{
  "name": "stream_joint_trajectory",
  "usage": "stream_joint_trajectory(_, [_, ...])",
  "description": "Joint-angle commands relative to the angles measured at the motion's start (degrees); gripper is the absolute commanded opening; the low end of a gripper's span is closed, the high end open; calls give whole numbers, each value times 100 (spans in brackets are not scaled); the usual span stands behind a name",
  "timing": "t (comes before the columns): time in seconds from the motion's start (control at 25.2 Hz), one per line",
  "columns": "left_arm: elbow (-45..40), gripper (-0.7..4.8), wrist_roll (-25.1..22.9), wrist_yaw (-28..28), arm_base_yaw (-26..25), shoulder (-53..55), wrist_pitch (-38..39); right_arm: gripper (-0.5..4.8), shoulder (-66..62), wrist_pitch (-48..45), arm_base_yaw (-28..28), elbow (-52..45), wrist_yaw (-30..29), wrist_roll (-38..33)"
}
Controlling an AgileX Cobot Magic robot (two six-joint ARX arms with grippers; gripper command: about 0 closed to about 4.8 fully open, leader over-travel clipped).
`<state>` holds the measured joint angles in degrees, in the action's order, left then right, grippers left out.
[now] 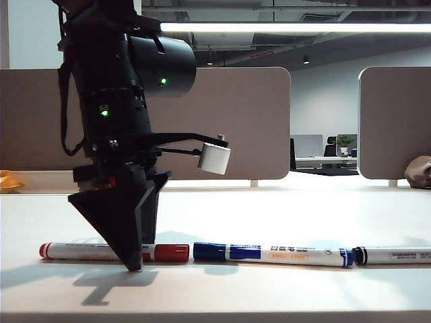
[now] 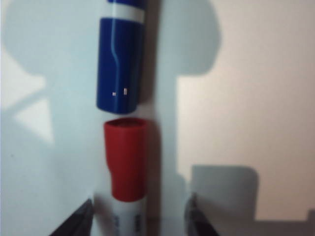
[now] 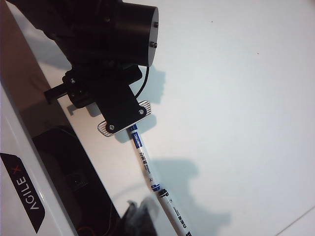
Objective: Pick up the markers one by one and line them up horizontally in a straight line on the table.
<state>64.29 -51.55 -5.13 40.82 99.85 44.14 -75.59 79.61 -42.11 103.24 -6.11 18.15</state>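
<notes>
left claw (image 1: 135, 259) released, astride red marker (image 1: 165, 252) | red, blue (image 1: 269, 254), black (image 1: 394, 255) markers end-to-end left-right on tabletop (image 1: 283, 215) | right claw (image 3: 140, 216) clenched, empty, high above tabletop

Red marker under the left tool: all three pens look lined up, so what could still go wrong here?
1. The left tool stands open astride the red marker, fingertips at table level; a skewed lift could nudge it out of line.
2. Its cap nearly touches the blue marker, so a push could spread to that and the black marker.
</notes>
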Motion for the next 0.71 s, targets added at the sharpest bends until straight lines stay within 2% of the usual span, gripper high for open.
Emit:
stream_joint_trajectory(0.04, [-22, 250, -4, 173, 0, 46, 101, -5, 26, -20, -7, 13, -28, 13])
stream_joint_trajectory(0.44, [-11, 251, 17, 254, 0, -15, 98, -6, 26, -20, -7, 11, -28, 13])
stream_joint_trajectory(0.71, [-9, 251, 26, 299, -2, -459, 66, -6, 24, -22, -7, 11, -26, 13])
